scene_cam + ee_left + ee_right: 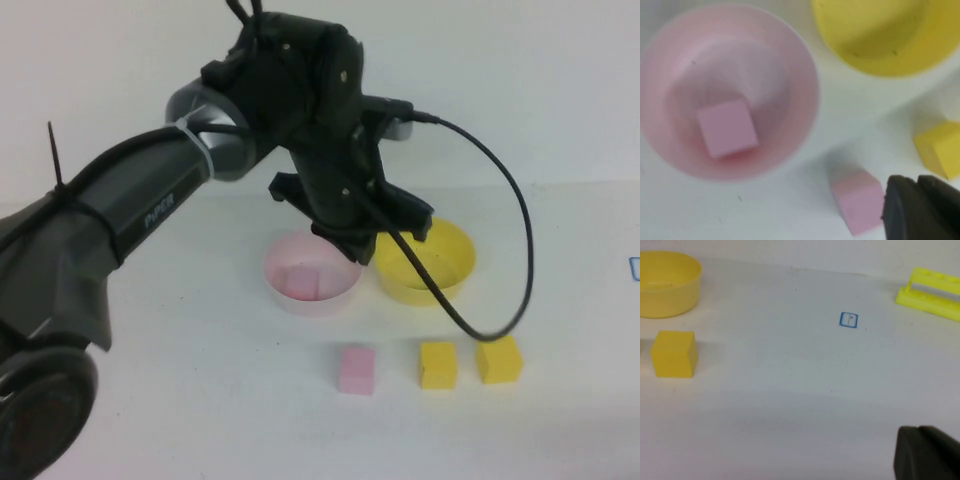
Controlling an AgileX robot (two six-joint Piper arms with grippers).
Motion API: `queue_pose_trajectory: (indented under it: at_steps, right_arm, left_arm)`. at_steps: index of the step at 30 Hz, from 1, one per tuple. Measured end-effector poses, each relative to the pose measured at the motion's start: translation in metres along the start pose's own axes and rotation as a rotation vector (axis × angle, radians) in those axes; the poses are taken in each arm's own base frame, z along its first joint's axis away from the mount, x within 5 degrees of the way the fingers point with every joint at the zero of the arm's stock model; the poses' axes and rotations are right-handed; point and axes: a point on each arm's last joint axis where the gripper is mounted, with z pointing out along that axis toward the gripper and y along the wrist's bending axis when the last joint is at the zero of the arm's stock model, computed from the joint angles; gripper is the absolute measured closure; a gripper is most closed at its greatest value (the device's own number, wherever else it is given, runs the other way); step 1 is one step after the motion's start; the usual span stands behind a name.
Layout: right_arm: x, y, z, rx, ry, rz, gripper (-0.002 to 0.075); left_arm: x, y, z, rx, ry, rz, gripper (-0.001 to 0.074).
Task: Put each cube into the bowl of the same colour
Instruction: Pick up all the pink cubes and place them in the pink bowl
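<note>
1 pink cube [302, 281] sits in the pink bowl [340, 296]; 3 cubes wait on the surface. Left gripper [920, 207], closed and empty, hovers above the bowls; right gripper [927, 452] closed, parked. Descending closed could knock cubes away.

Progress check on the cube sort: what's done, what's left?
Done: one pink cube lies in the pink bowl. In hand: nothing; the left gripper is shut and empty above the bowls, and the right gripper is shut well above bare table, off to the right. Left: the second pink cube and both yellow cubes sit on the table; the yellow bowl looks empty.
</note>
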Motion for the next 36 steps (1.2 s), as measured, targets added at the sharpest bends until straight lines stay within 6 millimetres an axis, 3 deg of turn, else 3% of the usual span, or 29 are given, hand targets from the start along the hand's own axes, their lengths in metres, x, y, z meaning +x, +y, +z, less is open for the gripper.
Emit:
queue_pose_trajectory:
  at_steps: [3,9,19,22,29,32,36]
  right_arm:
    - [0.000,0.000,0.000,0.000,0.000,0.000,0.0728]
    - [0.000,0.000,0.000,0.000,0.000,0.000,0.0728]
    - [0.000,0.000,0.000,0.000,0.000,0.000,0.0728]
    - [0.000,0.000,0.000,0.000,0.000,0.000,0.0728]
    - [0.000,0.000,0.000,0.000,0.000,0.000,0.0728]
    - [0.000,0.000,0.000,0.000,0.000,0.000,0.0728]
    - [0.000,0.000,0.000,0.000,0.000,0.000,0.0728]
  left_arm:
    - [0.016,-0.007,-0.001,-0.006,0.044,-0.022,0.0734]
    - [0.046,-0.004,0.002,-0.015,0.143,-0.141,0.0734]
    - [0.053,-0.009,0.022,-0.043,0.196,-0.351,0.0723]
    - [0.055,-0.009,0.036,-0.031,0.233,-0.319,0.0632]
    - [0.055,-0.008,0.055,-0.024,0.248,-0.233,0.0260]
    - [0.053,-0.008,0.063,-0.016,0.233,-0.245,0.0208]
    - [0.050,-0.011,0.072,0.019,0.202,-0.284,0.0191]
